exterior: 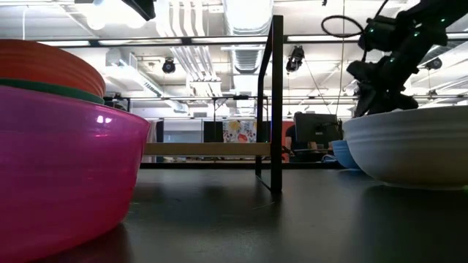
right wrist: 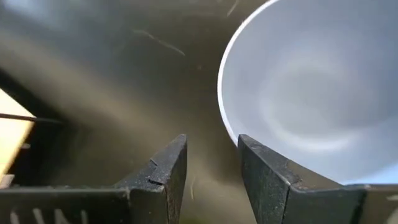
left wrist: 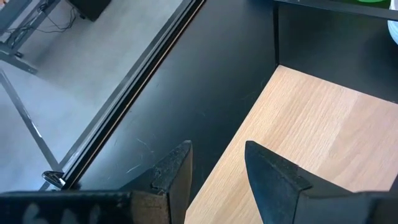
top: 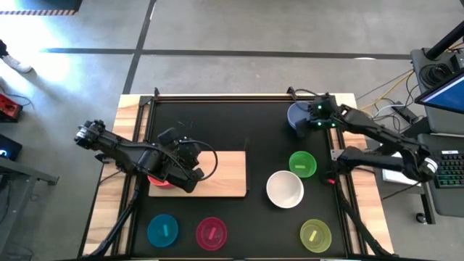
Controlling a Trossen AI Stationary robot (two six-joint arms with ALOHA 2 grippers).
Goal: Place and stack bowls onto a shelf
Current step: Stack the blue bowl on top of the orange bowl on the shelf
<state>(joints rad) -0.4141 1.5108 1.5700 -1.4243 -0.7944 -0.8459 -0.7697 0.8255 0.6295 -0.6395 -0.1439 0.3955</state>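
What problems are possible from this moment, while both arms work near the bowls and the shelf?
1. The right end effector stands open at the rim of the blue bowl; if it closes off-centre, the rim may slip or the bowl may tip.
2. The left end effector hangs open over the shelf beside the red bowl; the arm may knock that bowl.

Grey concrete floor (top: 239, 29) with dark lines, white ceiling pipes (exterior: 190, 51), bright lights
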